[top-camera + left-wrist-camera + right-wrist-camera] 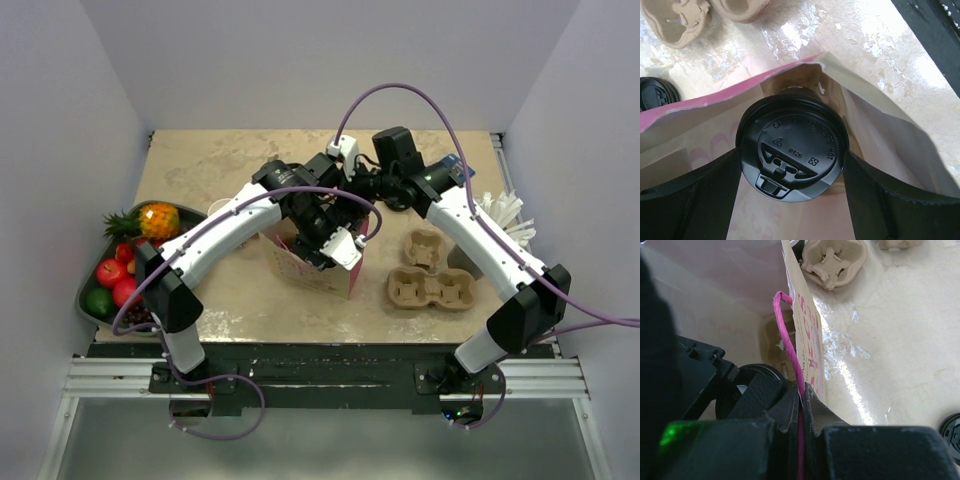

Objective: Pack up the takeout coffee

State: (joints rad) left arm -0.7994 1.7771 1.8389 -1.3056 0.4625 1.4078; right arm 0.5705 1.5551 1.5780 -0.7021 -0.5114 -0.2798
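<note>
Coffee (792,150) upright, lid up, in the bag (880,115) mouth, clamped at the lid by left end effector (792,159), long axis vertical under that wrist; right end effector (802,390) pinched together on pink handle (785,335); lowering looks next.

We see even, bright overhead light, with white glare streaking the glossy table (850,365) in both wrist views. Up close, the right hand (802,395) blurs dark.

You're looking at plain pale walls (320,60) closing three sides of a mottled beige counter (215,160), its surface glossy under bright light
</note>
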